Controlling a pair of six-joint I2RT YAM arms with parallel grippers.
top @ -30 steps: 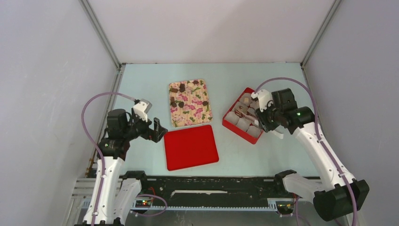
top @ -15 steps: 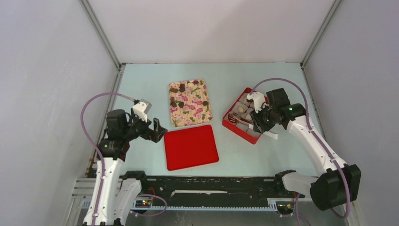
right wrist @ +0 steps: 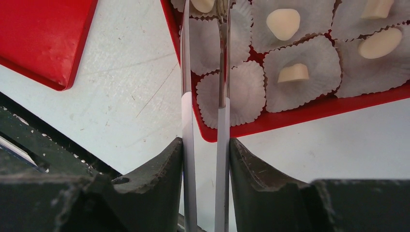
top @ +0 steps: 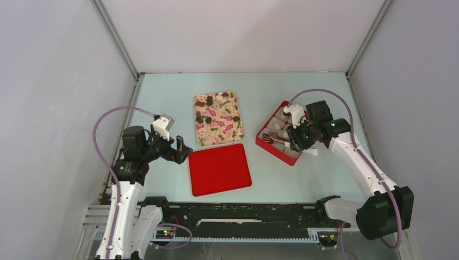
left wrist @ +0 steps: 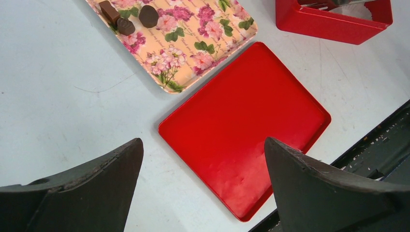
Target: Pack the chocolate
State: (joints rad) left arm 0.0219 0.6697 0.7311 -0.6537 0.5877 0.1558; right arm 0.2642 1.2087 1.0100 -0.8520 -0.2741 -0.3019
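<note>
Two grippers: left gripper (left wrist: 200, 145) by the left edge of the lid (left wrist: 241, 130); right gripper (right wrist: 205, 145) over the box (right wrist: 300, 113).
Left state: fingers spread wide with nothing between them, hanging above the table (left wrist: 63, 106) and touching nothing.
Right state: clamped on tweezers (right wrist: 186, 72), which stick out forward over the box's near corner.
Tweezers: blades parallel with a narrow gap. The tips run off the top edge of the right wrist view beside a pale chocolate (right wrist: 203, 5), so I cannot tell whether they hold anything.
Packed: five pale lumps show in the box, each in its own cup (right wrist: 234, 94).
Unpacked: several dark pieces (left wrist: 148, 15) lie on the floral tray, mostly toward its left half.
Cups: white and crinkled, packed edge to edge. The one at the box's near corner is empty.
Box: red and open, set at an angle on the table's right side, well apart from the floral tray.
Lid: red, flat on the table just nearer than the floral tray, with a thin strip of table between them.
</note>
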